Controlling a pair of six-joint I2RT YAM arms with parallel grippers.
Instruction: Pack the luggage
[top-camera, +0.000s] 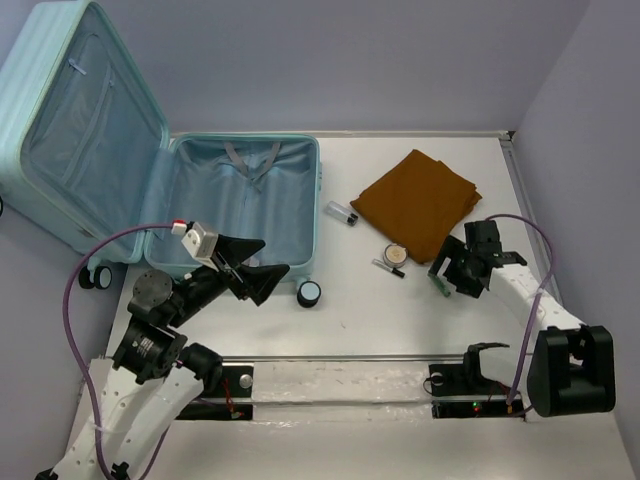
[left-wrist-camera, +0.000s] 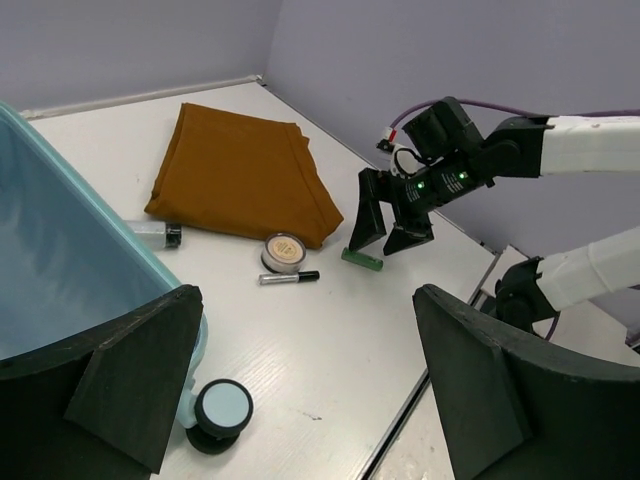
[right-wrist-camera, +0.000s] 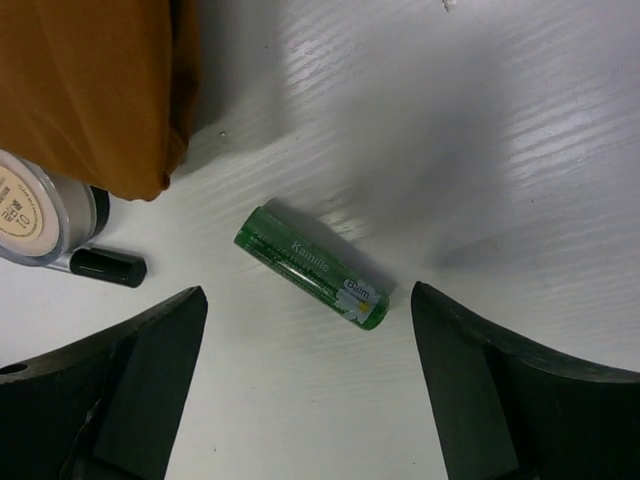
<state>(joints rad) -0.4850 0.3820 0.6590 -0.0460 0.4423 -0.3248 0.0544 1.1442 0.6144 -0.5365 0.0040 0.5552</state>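
Hovering over the small green plastic balm tube (right-wrist-camera: 310, 268), the right pincer (left-wrist-camera: 388, 240) stands wide and empty; picking it up seems the step. Next: lower, close across it. The pale aqua hard-shell suitcase (top-camera: 280, 220) lies open, well apart to its left.

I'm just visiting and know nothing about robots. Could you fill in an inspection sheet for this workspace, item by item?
Surface: white table, no spills seen.
Job's things: luggage lies open, lid leaning back, nothing seen inside.
Clutter: folded brown cloth, green balm tube, round jar, black-capped stick, small bottle, all loose on the table.
Tools: left tool open by the luggage's near edge; right tool open, poised over the balm tube.
Cables: purple cable looping from each arm.
Surroundings: plain lilac walls, nothing else seen.
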